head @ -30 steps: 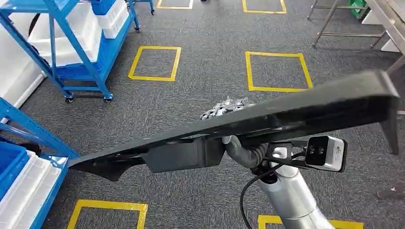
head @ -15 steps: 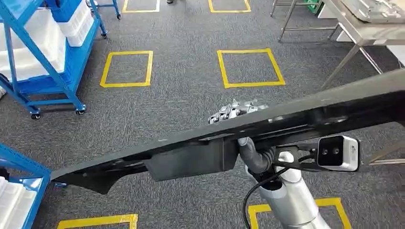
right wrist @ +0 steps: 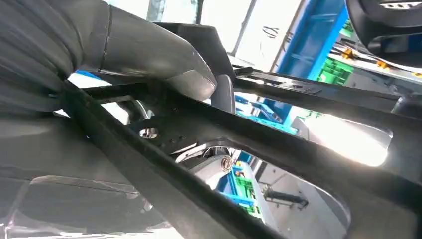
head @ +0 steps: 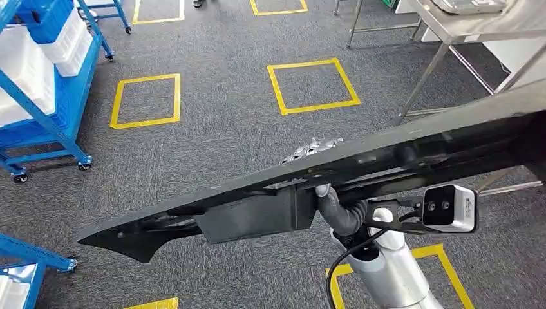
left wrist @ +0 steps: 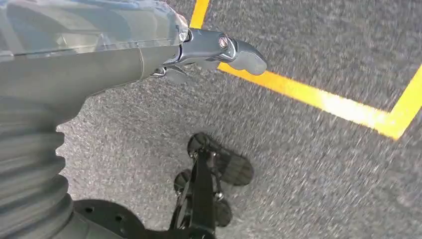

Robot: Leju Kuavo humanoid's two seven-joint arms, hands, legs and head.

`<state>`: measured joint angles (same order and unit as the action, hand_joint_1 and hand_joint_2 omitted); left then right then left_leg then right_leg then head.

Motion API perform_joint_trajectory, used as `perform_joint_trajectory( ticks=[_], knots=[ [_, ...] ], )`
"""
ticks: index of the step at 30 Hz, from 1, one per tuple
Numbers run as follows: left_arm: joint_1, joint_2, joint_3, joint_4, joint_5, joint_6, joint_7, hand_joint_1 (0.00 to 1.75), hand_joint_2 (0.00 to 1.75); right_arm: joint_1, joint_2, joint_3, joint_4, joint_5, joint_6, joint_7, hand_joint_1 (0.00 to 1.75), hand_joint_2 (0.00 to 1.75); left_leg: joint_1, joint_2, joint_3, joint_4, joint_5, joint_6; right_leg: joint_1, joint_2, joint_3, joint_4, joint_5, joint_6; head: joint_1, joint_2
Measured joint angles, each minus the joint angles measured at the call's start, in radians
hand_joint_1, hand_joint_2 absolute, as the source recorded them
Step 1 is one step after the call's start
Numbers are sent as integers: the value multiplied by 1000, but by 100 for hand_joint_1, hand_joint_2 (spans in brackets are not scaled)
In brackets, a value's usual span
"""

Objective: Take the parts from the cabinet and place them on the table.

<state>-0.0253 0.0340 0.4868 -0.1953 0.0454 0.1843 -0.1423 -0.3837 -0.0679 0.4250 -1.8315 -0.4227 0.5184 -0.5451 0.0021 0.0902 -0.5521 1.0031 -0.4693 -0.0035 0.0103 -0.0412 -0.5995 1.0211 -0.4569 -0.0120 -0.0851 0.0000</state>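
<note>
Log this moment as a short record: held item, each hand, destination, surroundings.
held item: long black part, carried tilted across the head view
right hand: grips the part near its middle, fingers over its upper edge
left hand: holds nothing, hanging above the grey carpet
destination: metal table at upper right, part not yet on it
surroundings: blue rack at left, yellow floor squares

Nothing readable anywhere here, honestly. The camera [head: 449,208] at the wrist has a small dark mark on its side, but it's way too tiny and blurry to make out any letters.
</note>
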Motion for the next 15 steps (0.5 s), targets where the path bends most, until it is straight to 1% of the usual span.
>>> perform_joint_trajectory(
  ticks=[5, 6, 7, 8, 9, 10, 11, 12, 13, 14, 15],
  knots=[
    [0, 0, 0, 0, 0, 0, 0, 0, 175, 0, 0, 0, 0, 0, 0, 0, 175, 175, 0, 3, 1, -1, 0, -1, 0, 3, 0, -1, 1, -1, 0, 0],
    [-1, 0, 0, 0, 0, 0, 0, 0, 175, 0, 0, 2, 2, 0, 0, -2, 175, 175, 0, 7, 3, -2, 0, -3, 0, 8, 0, -3, 2, -4, 0, 0],
    [-3, -1, 0, 0, -1, -2, 0, 0, 175, 0, 0, 3, 3, 0, 1, -3, 175, 175, -4, 16, 7, -2, -3, -10, -7, 18, 5, -14, 8, -11, 0, 0],
    [-3, -1, 0, 0, -2, -4, -2, 0, 175, 0, 0, 4, 5, -1, 1, -4, 175, 175, 4, -2, 4, 7, -13, -11, -11, 20, 11, -20, 13, -14, 0, 0],
    [0, -2, 2, 0, -4, -8, -9, 0, 175, -6, 0, 10, 11, -5, 3, -8, 175, 175, 8, -69, -64, 160, -106, -18, -12, 43, 10, -24, 17, -23, 0, 0],
    [2, -2, 3, 0, -4, -9, -10, 0, 175, -6, 0, 12, 14, -6, 2, -8, 175, 175, 8, -75, -93, 225, -133, -20, -11, 51, 9, -24, 17, -23, 0, 0],
    [2, -2, 5, 0, -5, -12, -12, 0, 175, -4, 0, 13, 18, -6, 2, -8, 175, 175, 8, -80, -132, 302, -152, -24, -11, 66, 7, -22, 18, -24, 0, 0],
    [3, -3, 6, 0, -7, -22, -23, 0, 175, -4, 2, 13, 22, -7, 2, -8, 175, 175, 18, -113, -26, 65, 2, -25, -14, 115, 6, -6, 12, -15, 0, 0],
    [2, -3, 10, 0, -9, -24, -27, 0, 175, -8, 6, 14, 23, -9, 4, -10, 175, 175, 16, -160, -10, 18, -8, -14, -16, 145, -14, 5, 15, 6, 0, 0],
    [-1, -2, 11, 0, -9, -24, -27, 0, 175, -7, 6, 14, 23, -10, 4, -11, 175, 175, 13, -150, -9, 19, -7, -9, -19, 155, -14, 1, 19, 13, 0, 0],
    [-2, -2, 12, 0, -9, -24, -27, 0, 175, -8, 6, 14, 23, -10, 4, -11, 175, 175, 17, -139, -7, 11, -2, -2, -16, 166, -16, 0, 22, 20, 0, 0]
  ],
)
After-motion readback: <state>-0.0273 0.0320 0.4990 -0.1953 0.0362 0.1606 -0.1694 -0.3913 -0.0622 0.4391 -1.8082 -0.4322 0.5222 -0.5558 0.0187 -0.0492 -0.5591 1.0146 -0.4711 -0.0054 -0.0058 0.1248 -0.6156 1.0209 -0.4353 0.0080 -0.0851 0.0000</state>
